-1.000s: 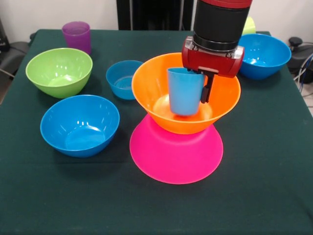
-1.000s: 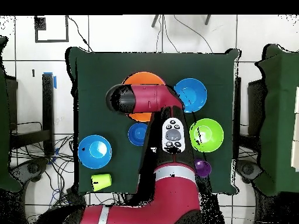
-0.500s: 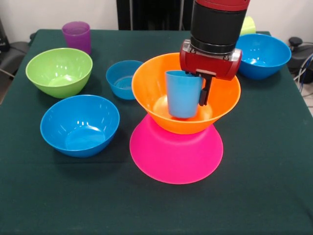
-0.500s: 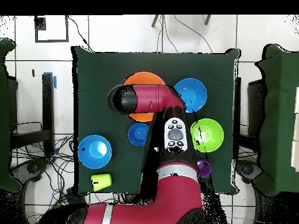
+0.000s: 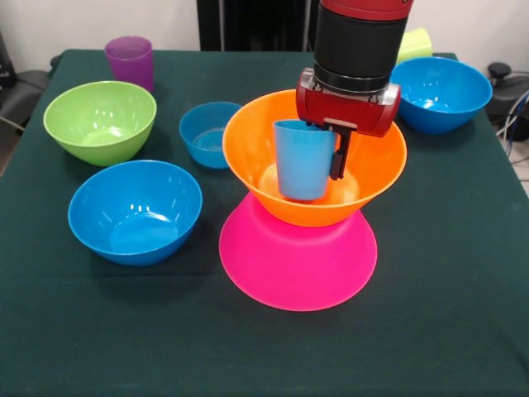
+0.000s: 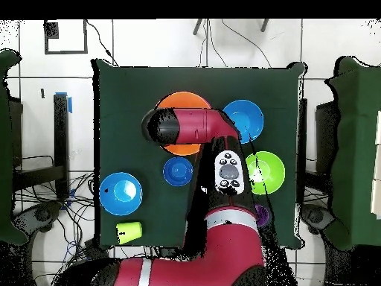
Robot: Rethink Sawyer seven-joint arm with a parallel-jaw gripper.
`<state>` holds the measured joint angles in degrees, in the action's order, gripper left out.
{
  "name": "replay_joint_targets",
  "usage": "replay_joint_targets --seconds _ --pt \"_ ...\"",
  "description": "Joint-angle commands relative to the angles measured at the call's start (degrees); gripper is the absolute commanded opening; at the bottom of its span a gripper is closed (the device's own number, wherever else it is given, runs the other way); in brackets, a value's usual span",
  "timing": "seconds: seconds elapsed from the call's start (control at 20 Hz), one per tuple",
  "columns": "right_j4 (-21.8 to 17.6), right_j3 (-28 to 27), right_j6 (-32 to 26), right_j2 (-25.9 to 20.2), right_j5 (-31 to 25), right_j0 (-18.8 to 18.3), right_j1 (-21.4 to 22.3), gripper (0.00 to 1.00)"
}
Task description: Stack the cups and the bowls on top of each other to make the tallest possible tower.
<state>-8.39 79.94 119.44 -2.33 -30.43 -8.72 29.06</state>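
Hanging mid-frame, the gripper (image 5: 318, 157) clamps the light-blue cup (image 5: 302, 159) inside the orange bowl (image 5: 376, 178); next I'd judge careful placing.

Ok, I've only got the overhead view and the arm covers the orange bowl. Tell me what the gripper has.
Observer: The gripper holds a light-blue cup upright, with the jaws pinching its wall on one side.
Operator: Give me where the cup is.
Observer: Inside the orange bowl, low over its floor. I cannot tell whether it touches.
Operator: Now say what's beneath that bowl.
Observer: An upside-down pink bowl. The orange bowl sits on its base.
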Motion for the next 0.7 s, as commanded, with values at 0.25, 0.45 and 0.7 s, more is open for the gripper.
replay_joint_targets --seconds 0.25,0.45,0.7 --pt "1.3 4.2 3.0 -6.5 2.8 -0.7 -0.1 0.0" --pt "1.3 4.5 3.1 -6.7 3.0 -0.8 0.1 0.0" --pt "1.4 4.8 3.6 -6.8 3.1 -0.8 0.4 0.0"
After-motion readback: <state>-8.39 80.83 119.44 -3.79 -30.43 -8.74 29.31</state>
